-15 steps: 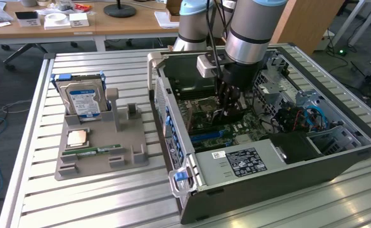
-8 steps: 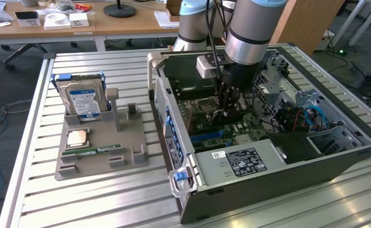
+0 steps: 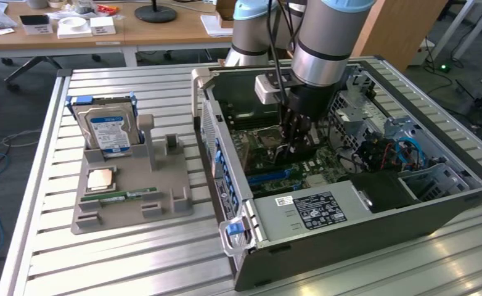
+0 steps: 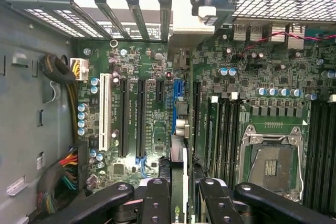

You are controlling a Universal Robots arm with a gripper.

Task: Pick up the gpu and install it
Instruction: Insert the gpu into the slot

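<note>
My gripper (image 4: 178, 199) is shut on the gpu (image 4: 178, 169), which I see edge-on as a thin card between the black fingers (image 4: 156, 203), with a green logo near the grip. The card hangs just above the motherboard (image 4: 134, 72), lined up with a blue expansion slot (image 4: 175, 103) beside two long black slots. In the exterior view the gripper (image 3: 294, 147) reaches straight down into the open computer case (image 3: 224, 154), low over the board.
A grey holder (image 3: 130, 206) on the exterior view's left carries an upright hard drive (image 3: 110, 132), a processor (image 3: 101, 179) and a memory stick (image 3: 130, 195). Inside the case are a power supply (image 3: 323, 209), a drive cage (image 3: 434, 179), cable bundles (image 4: 68, 166) and an empty processor socket (image 4: 273, 163).
</note>
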